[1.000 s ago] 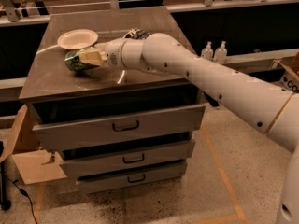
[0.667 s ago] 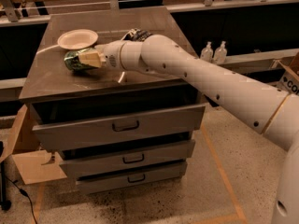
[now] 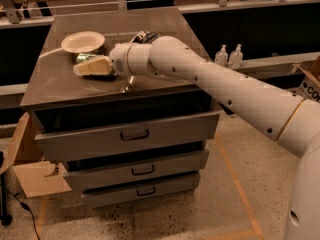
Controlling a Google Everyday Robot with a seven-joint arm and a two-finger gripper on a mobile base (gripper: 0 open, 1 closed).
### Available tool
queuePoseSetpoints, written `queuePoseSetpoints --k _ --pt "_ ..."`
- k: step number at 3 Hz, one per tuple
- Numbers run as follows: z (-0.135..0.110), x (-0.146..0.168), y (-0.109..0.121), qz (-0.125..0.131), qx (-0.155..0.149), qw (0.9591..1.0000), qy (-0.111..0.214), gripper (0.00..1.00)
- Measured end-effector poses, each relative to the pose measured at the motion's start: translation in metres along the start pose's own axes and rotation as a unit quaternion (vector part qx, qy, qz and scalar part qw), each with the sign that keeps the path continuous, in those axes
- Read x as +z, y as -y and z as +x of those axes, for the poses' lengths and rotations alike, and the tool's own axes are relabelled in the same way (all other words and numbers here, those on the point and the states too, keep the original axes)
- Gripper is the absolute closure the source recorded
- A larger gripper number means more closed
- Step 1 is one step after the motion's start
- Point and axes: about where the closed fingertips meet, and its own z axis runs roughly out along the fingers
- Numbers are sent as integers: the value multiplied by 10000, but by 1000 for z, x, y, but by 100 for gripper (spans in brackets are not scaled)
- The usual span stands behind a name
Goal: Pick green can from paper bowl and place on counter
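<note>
So the gripper is down low at the bench, just in front of the paper bowl -- it's wide open, not clamping. The green can is out of the bowl, squeezed between bowl and gripper -- white arm runs off right of the bowl.

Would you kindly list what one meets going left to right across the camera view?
Floor cardboard, paper bowl, snack bag, two bottles, printed box. The gripper and green can, over the counter just in front of the bowl, overlap it sideways.
</note>
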Motion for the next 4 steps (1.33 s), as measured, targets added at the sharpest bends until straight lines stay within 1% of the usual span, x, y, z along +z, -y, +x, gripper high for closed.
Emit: queuePoseSetpoints --k 1,2,3,4 --pt "-3 0 2 6 -120 9999 -21 0" --pt "-10 -12 11 142 -316 9994 -43 0" --pt "-17 -52 32 578 -571 9965 -219 0" --pt "-33 -106 54 1299 -910 9862 -475 0"
